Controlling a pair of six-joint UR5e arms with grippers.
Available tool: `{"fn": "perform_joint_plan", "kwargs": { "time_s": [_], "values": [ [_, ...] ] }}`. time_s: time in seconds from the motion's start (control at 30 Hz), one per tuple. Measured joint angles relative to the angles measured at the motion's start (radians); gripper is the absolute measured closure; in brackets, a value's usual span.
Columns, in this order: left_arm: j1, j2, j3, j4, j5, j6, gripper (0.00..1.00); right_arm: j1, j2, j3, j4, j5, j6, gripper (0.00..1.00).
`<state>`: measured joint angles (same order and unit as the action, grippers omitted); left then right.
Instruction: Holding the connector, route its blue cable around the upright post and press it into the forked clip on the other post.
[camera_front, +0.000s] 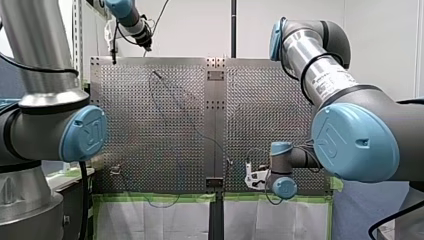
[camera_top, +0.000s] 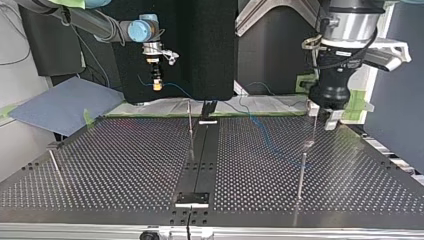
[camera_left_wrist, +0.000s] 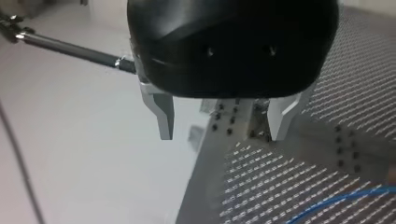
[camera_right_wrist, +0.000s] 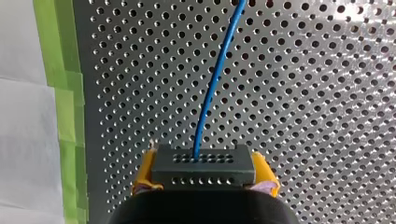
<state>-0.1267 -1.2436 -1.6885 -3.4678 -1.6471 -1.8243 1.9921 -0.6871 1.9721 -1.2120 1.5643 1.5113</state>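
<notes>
Furthest to the top view's left, a thin post (camera_top: 56, 169) stands on the perforated desk (camera_top: 125, 150), well apart from either hand. Next comes my right hand (camera_top: 157, 85), raised clear of the desk near its edge. Its yellow pads (camera_right_wrist: 144, 173) are closed on the two ends of the dark connector (camera_right_wrist: 203, 167), which sits square between them. The blue cable (camera_right_wrist: 212, 88) leaves the connector's face straight ahead of this hand and curves away over the holes. A strip of green tape (camera_right_wrist: 60, 93) lies off to one side of the hand.

Between the two hands stands the upright post (camera_top: 190, 131). The cable passes close by its top, but I cannot tell whether it touches or wraps it. From there the cable trails across the desk towards my left hand's side, ending near the top of a second thin post (camera_top: 301, 181). Which post carries the forked clip I cannot tell.

Last is my left hand (camera_left_wrist: 222, 122), black, hanging above a corner of the desk. Its metal fingers (camera_left_wrist: 162, 114) are spread wide with nothing between them. A bend of the cable lies on the desk ahead of those fingers, apart from them. A dark rod (camera_left_wrist: 70, 46) sticks out to one side of the hand.
</notes>
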Motion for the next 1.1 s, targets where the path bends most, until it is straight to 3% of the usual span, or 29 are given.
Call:
{"fn": "perform_joint_plan", "kwargs": {
  "time_s": [0.37, 0.5, 1.1],
  "values": [
    [-0.086, -0.076, -0.001, -0.086, -0.046, 0.003, 0.01, 0.001, 0.0, 0.0, 0.002, -0.001, 0.0, 1.0],
    [-0.12, -0.079, -0.001, -0.115, -0.061, -0.003, 0.01, 0.001, 0.0, 0.0, 0.001, -0.001, 0.0, 1.0],
    [-0.131, -0.061, -0.002, -0.157, -0.198, -0.018, 0.01, -0.002, 0.0, 0.0, -0.003, -0.001, 0.0, 1.0]
  ]
}}
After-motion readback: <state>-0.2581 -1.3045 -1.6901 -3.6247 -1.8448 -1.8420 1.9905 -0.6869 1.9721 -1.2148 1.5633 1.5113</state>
